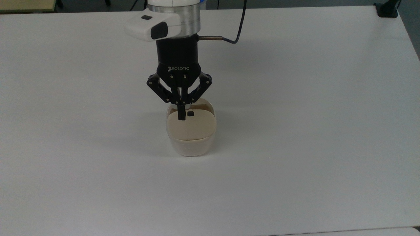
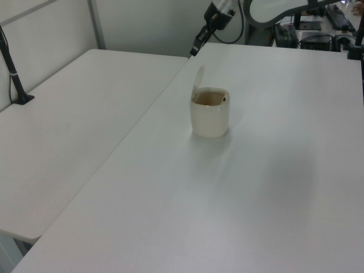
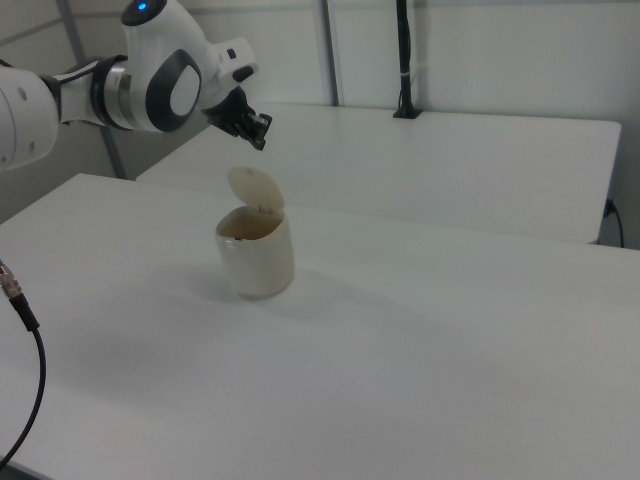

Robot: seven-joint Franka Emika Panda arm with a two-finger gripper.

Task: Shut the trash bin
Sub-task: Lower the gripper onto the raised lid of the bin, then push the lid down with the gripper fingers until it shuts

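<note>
Beige lid (image 1: 191, 126) stands raised; the gripper (image 1: 180, 116) (fingers pressed together) could topple the light bin (image 3: 256, 252) if it pushes sideways.

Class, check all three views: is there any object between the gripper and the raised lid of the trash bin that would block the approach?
Nothing visible does. The gripper, shut, hangs in open air above the lid, which stands up over the trash bin. The table carries no other object near them.

Matt white table (image 1: 295, 98); trash bin (image 1: 191, 144) seemingly smooth plastic; claw (image 1: 180, 116) black, matt.
</note>
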